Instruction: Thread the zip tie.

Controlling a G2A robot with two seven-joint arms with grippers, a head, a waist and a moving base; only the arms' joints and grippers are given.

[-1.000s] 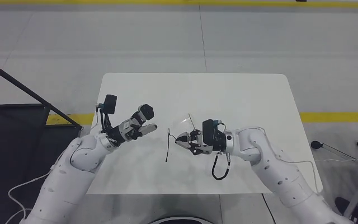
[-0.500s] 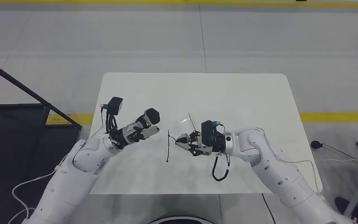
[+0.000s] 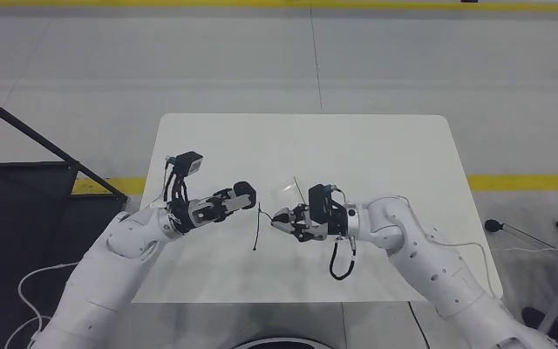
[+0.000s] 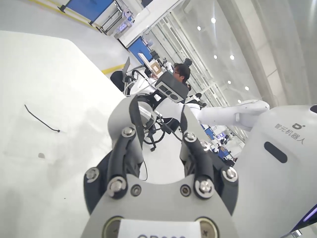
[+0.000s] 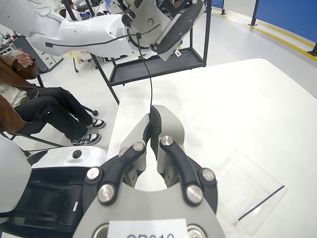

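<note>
Just beside the right claw (image 3: pixel 280 218), which is clamped on one end of a black zip tie (image 5: pixel 151 85), the left claw (image 3: pixel 246 194) hangs with fingers (image 5: pixel 179 32) spread, the tie's far end reaching close to it.

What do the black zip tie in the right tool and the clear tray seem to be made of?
Zip tie: probably matte black plastic; thin, it bends in a slight curve. Clear tray: likely glossy transparent plastic; the white table shows through.

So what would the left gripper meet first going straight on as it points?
Probably the zip tie pinched in the right gripper, just ahead of the open left gripper, though depth is unclear.
</note>
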